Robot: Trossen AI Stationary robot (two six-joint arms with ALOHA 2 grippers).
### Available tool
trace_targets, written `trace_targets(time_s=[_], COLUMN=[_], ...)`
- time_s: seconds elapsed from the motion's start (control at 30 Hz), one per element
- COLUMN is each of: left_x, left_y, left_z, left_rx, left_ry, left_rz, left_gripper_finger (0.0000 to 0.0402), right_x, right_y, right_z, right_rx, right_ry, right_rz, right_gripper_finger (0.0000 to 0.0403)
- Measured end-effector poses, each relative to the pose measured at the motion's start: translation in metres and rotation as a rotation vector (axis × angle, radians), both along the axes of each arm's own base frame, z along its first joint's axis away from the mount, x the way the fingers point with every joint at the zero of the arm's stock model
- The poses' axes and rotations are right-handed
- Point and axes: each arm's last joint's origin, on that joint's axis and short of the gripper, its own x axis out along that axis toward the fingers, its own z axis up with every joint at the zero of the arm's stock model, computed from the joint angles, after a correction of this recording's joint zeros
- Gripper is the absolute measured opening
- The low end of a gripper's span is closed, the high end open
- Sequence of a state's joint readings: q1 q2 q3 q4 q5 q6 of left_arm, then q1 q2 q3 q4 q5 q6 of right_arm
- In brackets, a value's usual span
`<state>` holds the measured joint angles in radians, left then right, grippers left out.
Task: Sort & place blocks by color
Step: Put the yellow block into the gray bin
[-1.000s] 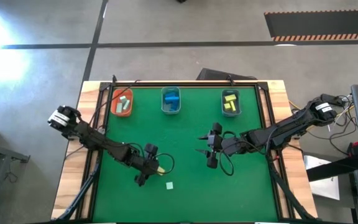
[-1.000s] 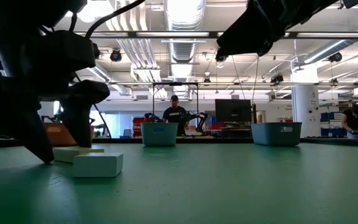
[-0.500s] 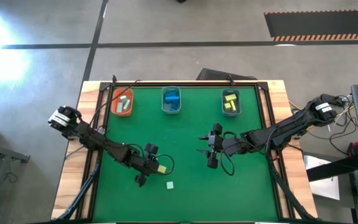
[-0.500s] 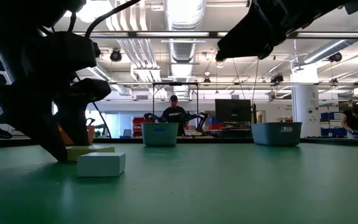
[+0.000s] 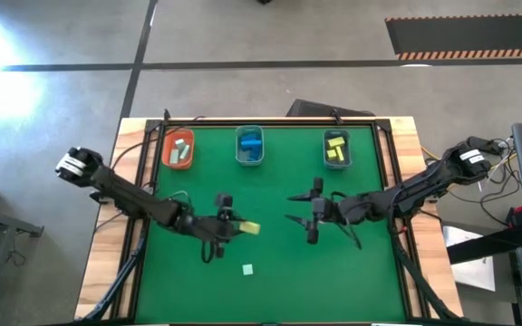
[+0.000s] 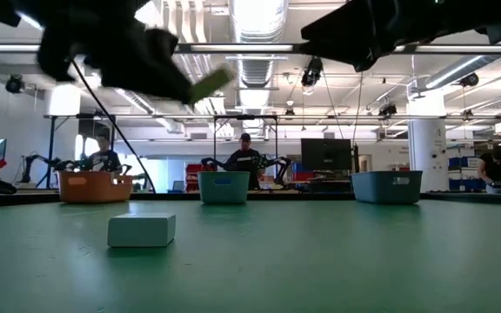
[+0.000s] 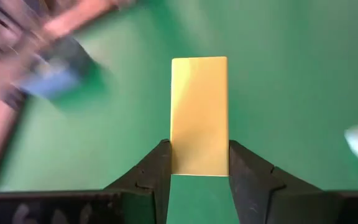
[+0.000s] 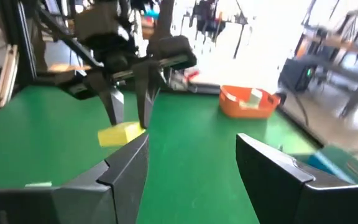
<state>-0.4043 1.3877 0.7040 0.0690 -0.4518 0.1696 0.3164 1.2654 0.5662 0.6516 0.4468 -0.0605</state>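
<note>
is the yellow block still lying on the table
No, the left gripper holds the yellow block between its fingers, lifted clear of the table.

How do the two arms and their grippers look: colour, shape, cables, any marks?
Both arms are dark, slim and jointed, with loose black cables looping beside them. Each has a pale grey-white joint near its base. The left gripper and right gripper each have two dark, angular fingers that taper toward the tips. I can make out no markings.

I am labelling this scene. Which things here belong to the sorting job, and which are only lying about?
Job: yellow block in left gripper; mint block on table; orange bin, blue bin, yellow-block bin.

Lying about: right gripper, open, idle; person in the room behind.
</note>
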Motion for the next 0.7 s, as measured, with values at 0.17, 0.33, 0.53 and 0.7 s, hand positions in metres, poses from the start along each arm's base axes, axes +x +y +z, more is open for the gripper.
trace_targets(time_s=[0.17,0.33,0.53,0.7], left_x=[0.005,0.007,0.009,0.011], left_y=[0.008,0.015,0.025,0.033], left_z=[0.029,0.041,0.048,0.054], left_rx=[-0.024,-0.035,-0.056,-0.077], left_ry=[-0.284,-0.541,-0.666,-0.731], left_rz=[0.004,0.001,-0.006,-0.015], left_gripper_finger=[0.0108,0.0108,0.0108,0.0108], right_x=[-0.001,-0.001,-0.001,0.003], right_y=[0.0,0.001,0.001,-0.003], right_z=[0.004,0.012,0.027,0.038], right_rx=[-0.056,-0.088,-0.116,-0.109], right_ry=[-0.064,-0.146,-0.293,-0.351], right_rz=[0.02,0.045,0.136,0.128], right_gripper_finger=[0.0226,0.0226,0.0226,0.0227])
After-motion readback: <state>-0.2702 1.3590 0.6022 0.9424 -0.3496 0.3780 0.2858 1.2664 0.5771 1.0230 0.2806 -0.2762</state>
